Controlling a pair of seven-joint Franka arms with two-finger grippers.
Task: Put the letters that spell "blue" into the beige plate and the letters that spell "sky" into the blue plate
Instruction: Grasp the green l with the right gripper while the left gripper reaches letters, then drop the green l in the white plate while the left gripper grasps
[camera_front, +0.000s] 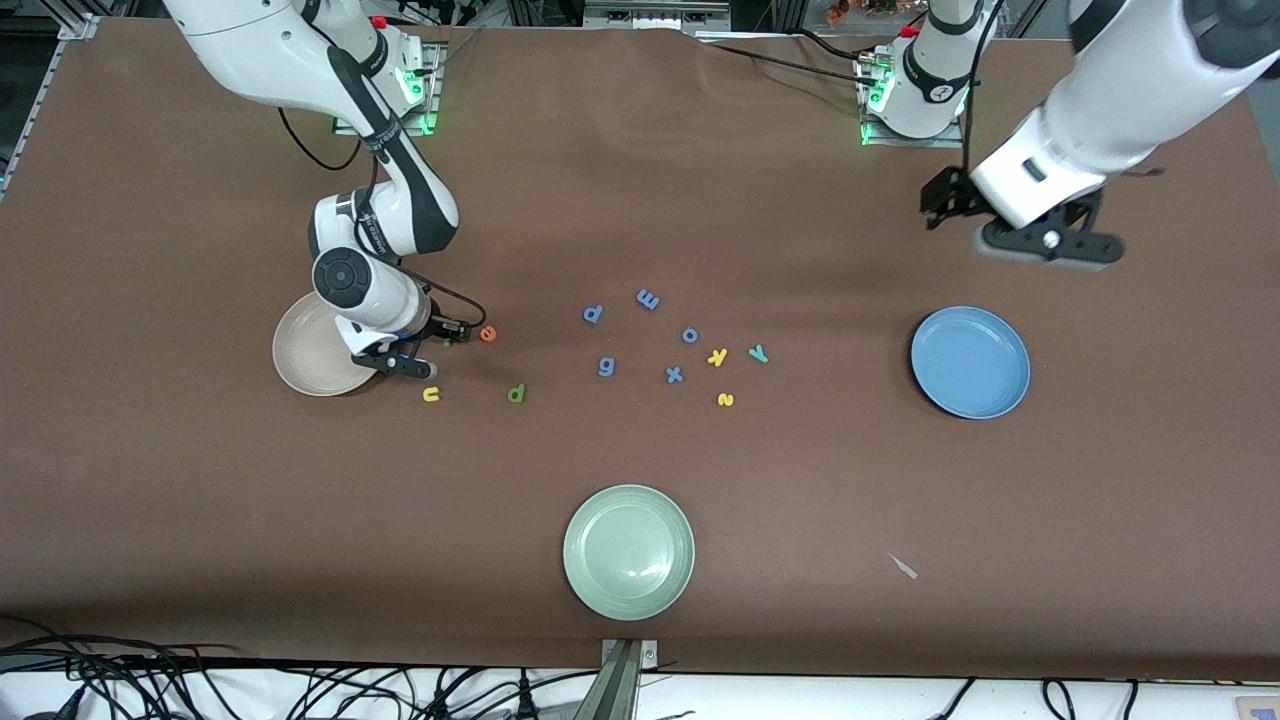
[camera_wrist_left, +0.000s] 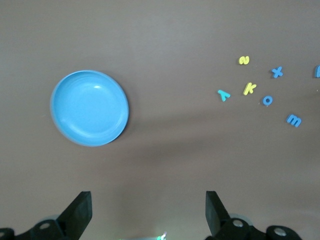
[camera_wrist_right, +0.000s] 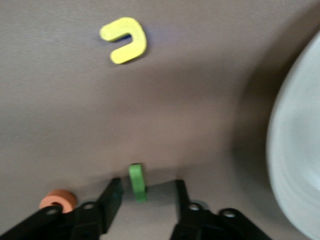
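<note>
The beige plate (camera_front: 300, 352) lies at mid-height of the frame toward the right arm's end of the worktop (camera_front: 640, 180), and nothing shows on the part of it that is in view. The right arm reaches down over its rim, and the right gripper (camera_wrist_right: 146, 183) is low at the worktop just beside the plate. Its jaws stand part-way apart on either side of the dark green "l" (camera_wrist_right: 137, 182), with a small gap showing on each side of the letter. The orange "e" (camera_front: 487, 334) lies just beside that gripper. The yellow "u" (camera_front: 431, 394) and the green "b" (camera_front: 516, 393) lie a little lower in the frame, nearer the front camera.

In the middle of the frame the five blue letters (camera_front: 648, 298) are scattered loosely. At that cluster's edge toward the left arm's end lie the yellow "k" (camera_front: 717, 357) and the teal "y" (camera_front: 758, 352), side by side, with the yellow "s" (camera_front: 726, 399) just below them in the frame. The pale green plate (camera_front: 628, 552) sits alone low in the frame's middle.

The blue plate (camera_front: 970, 362) lies toward the left arm's end, bare, well apart from the letters. The left gripper (camera_front: 1045, 240) waits in the air over bare worktop, above the blue plate in the frame, its jaws spread wide and holding nothing.
</note>
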